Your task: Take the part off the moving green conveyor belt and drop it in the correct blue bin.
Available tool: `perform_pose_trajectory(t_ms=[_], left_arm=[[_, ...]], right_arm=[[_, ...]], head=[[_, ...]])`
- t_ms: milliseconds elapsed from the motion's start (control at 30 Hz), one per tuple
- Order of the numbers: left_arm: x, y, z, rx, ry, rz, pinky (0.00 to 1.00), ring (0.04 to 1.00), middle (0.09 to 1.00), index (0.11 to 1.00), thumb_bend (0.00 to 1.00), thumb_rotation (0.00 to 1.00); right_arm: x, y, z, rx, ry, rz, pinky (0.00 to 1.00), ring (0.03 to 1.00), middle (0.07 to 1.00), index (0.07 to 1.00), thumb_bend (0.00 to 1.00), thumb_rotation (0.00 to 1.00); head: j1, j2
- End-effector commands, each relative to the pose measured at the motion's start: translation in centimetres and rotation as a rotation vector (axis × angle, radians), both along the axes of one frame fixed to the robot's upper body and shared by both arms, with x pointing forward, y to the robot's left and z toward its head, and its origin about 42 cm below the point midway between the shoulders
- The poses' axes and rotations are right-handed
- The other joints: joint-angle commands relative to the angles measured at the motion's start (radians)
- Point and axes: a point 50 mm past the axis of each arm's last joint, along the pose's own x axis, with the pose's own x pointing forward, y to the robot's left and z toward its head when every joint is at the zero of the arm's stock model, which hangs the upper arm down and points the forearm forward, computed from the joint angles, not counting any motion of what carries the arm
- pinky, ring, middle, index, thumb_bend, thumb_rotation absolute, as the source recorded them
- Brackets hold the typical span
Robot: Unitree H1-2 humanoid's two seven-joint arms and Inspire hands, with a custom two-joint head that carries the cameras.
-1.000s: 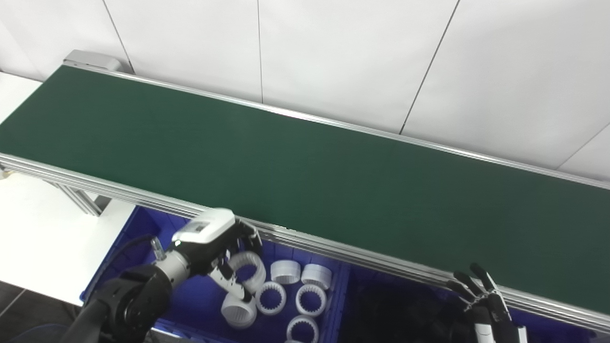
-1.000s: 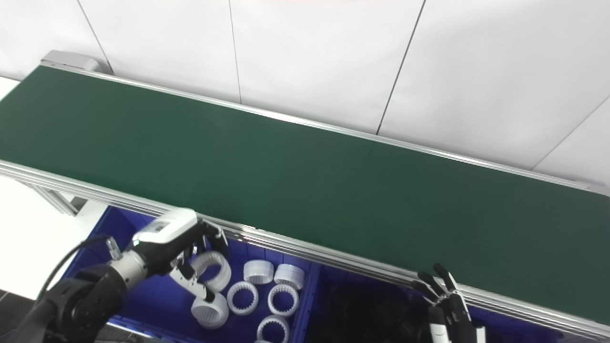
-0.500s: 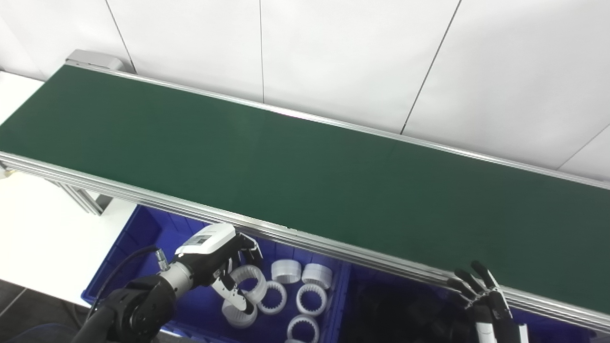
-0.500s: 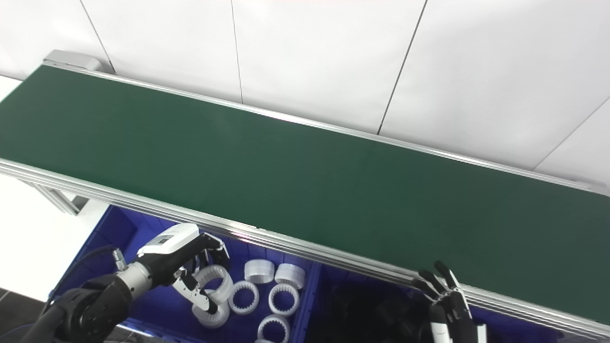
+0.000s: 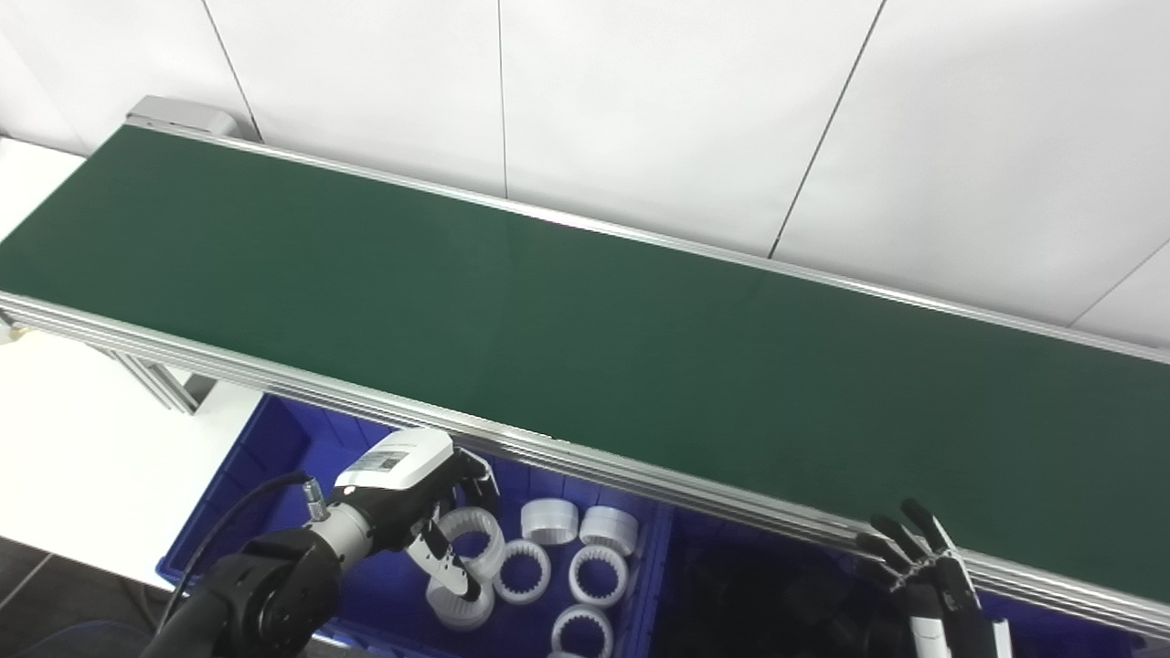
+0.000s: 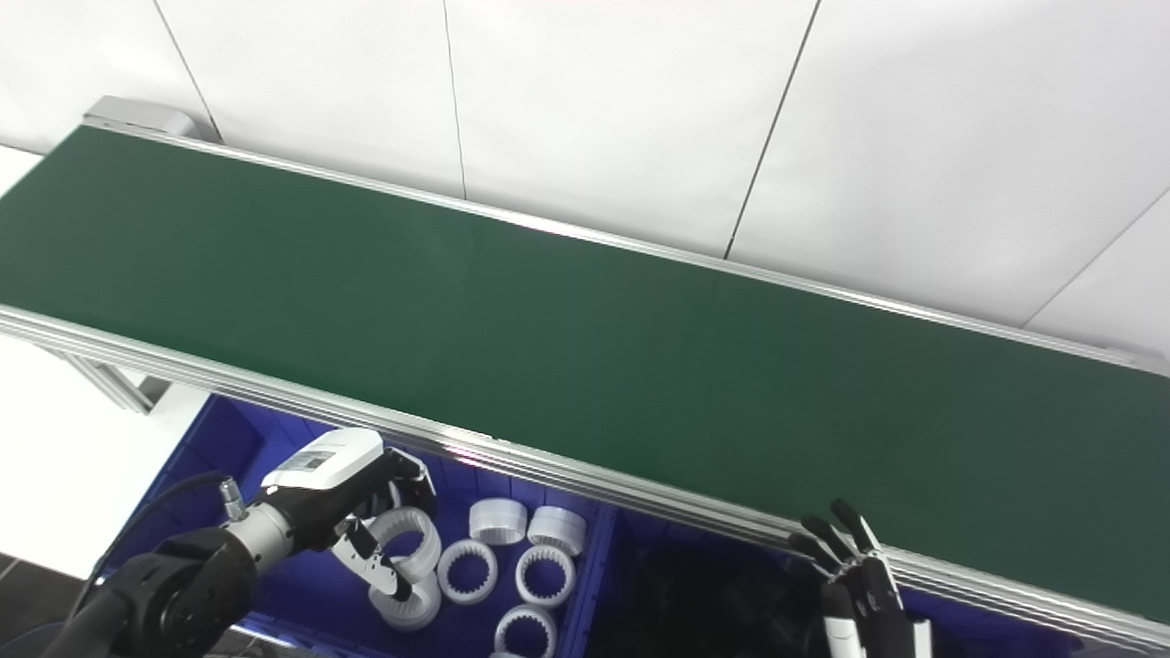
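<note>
my left robot hand [image 5: 416,498] low over left blue bin [image 5: 265,457], fingers wrapped round white ring part [image 5: 471,539]; risk I see: ring snags on thumb at release, or tips onto rings [image 5: 585,557] below; right robot hand [image 5: 923,567] spread, holding nothing; green belt [image 5: 585,338] bare; white table [image 5: 82,457] left, white panel wall [image 5: 640,110] behind

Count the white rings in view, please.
7 white rings. One in the left hand, one under it, two by the blue bin's far wall, two mid-bin, one nearest the camera. More may be hidden past the bottom edge.
</note>
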Motion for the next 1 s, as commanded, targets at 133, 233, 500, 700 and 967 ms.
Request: perform_pose_trajectory(t_ms=[133, 233, 500, 700, 967], left_arm=[[0.7, 0.5, 1.8, 0.059, -0.017, -0.009, 0.72, 0.856, 0.885, 0.842, 0.89, 0.0], [0.8, 0.7, 1.9, 0.068, -0.03, -0.02, 0.71, 0.849, 0.879, 0.841, 0.91, 0.0], [0.7, 0.7, 2.9, 0.048, -0.043, -0.02, 0.72, 0.838, 0.859, 0.829, 0.91, 0.0], [0.8, 0.9, 4.6, -0.113, -0.086, 0.016, 0.66, 0.772, 0.799, 0.787, 0.84, 0.08], [-0.1, -0.1, 6.7, -0.719, -0.226, -0.012, 0.55, 0.646, 0.716, 0.733, 0.82, 0.62]], right_arm=[[0.2, 0.1, 0.8, 0.001, -0.066, -0.003, 0.64, 0.728, 0.777, 0.862, 0.71, 0.76], [0.2, 0.1, 0.7, -0.002, -0.065, -0.001, 0.64, 0.73, 0.778, 0.862, 0.71, 0.77], [0.1, 0.2, 0.6, 0.004, -0.062, 0.001, 0.64, 0.733, 0.781, 0.865, 0.71, 0.76], [0.0, 0.3, 0.4, -0.012, -0.052, 0.005, 0.64, 0.736, 0.785, 0.867, 0.7, 0.78], [0.2, 0.7, 0.1, -0.024, -0.043, 0.011, 0.64, 0.726, 0.778, 0.86, 0.7, 0.76]], head=[[-0.001, -0.005], [-0.003, -0.009], [-0.021, -0.023], [-0.049, -0.039], [-0.101, -0.074]])
